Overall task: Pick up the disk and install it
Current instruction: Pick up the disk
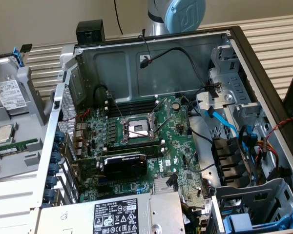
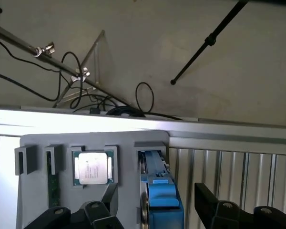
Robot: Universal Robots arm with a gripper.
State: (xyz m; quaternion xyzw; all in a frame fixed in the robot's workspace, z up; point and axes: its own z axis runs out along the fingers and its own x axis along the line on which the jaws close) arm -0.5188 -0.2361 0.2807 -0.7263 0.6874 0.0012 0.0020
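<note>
The open computer case (image 1: 151, 122) is lying on the ribbed table (image 2: 229, 171), well apart from the claw (image 2: 156, 193). Its motherboard (image 1: 136, 141) is facing up, and a blue drive carrier (image 1: 244, 224) is sitting in a corner bay. The arm (image 1: 173, 14) is rising behind the case's far wall. The grey holder (image 2: 128, 157) is standing directly ahead of the claw, which is facing into its row of slots. The claw is spreading wide and gripping nothing, its black fingers (image 2: 101, 210) sitting one to each side of the disk (image 2: 159, 202) with clear gaps and touching neither face. The disk is standing on edge in its slot in the holder, in line with the middle of the claw, with its blue carrier frame running along the edge that is turned toward the claw. A green memory stick (image 2: 52, 183) is standing in a slot further off to one side of the claw, and the small square processor chip (image 2: 93, 167) is resting between that stick and the disk, just beyond one finger. The disk is looking stiff and dense for its size, probably with smooth metal faces that could slip, and it is likely sensitive to knocks. The plastic frame is probably giving a little under pressure, so the safest hold is likely across the two broad flat faces, near the middle, keeping it square to the slot.
</note>
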